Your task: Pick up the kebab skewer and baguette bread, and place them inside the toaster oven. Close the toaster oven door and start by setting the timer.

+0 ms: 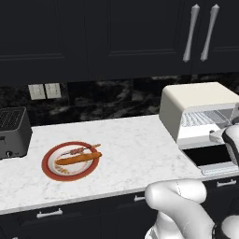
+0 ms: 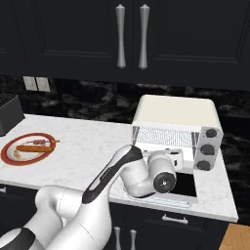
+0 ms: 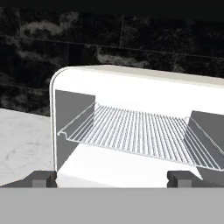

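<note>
On the marble worktop [image 1: 130,144], the pincer [image 3: 111,178], jaws apart and empty at the open toaster oven [image 2: 176,117], should swing to frame-left and descend squarely over the kebab skewer [image 1: 84,150] beside the baguette bread [image 1: 77,159].

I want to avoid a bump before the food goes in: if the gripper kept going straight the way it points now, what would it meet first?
The open gripper faces the toaster oven cavity. Straight ahead, the wire rack looks like first contact, though depth is unclear; it might pass just under it to the back wall.
</note>
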